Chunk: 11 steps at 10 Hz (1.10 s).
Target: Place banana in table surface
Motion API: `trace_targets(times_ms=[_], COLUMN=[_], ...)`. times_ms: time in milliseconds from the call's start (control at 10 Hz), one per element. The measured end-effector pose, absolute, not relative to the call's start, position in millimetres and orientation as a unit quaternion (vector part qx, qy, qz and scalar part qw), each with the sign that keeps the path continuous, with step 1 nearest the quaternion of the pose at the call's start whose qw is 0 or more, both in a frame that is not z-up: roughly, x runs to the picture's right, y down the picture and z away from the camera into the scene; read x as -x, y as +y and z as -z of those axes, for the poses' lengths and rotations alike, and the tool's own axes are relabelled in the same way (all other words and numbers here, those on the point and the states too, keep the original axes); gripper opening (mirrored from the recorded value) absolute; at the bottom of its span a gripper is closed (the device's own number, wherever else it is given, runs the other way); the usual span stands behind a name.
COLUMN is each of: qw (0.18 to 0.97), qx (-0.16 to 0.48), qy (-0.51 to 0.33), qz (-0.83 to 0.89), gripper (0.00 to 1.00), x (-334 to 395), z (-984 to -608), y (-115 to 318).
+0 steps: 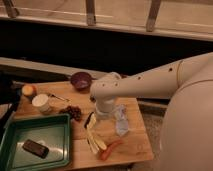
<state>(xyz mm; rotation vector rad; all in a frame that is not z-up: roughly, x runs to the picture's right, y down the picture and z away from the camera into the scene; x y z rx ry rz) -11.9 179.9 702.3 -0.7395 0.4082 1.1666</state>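
Note:
The banana (93, 137) is a pale yellow, elongated piece lying on the wooden table surface (131, 145) near its front edge, just right of the green tray. A curved red-orange pepper (111, 148) lies beside it on the right. My white arm reaches in from the right across the table. The gripper (103, 112) hangs under the arm's end over the middle of the table, a little behind and above the banana. A black-handled brush (89, 120) lies between the gripper and the banana.
A dark green tray (15, 131) at the front left holds a dark block (36, 148). A purple bowl (80, 80), a white cup (41, 102), an orange fruit (29, 90), dark grapes (75, 112) and a bluish cloth (121, 120) are on the table.

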Motion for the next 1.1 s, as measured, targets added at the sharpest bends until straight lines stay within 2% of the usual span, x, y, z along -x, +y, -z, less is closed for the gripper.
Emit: trace_targets(times_ms=[400, 1100], qw=[0.784, 0.765], qx=[0.376, 0.375], qy=[0.177, 0.193], qz=[-0.462, -0.487], gripper=[0.8, 0.8], x=[64, 63], z=[-684, -730], y=[206, 189])
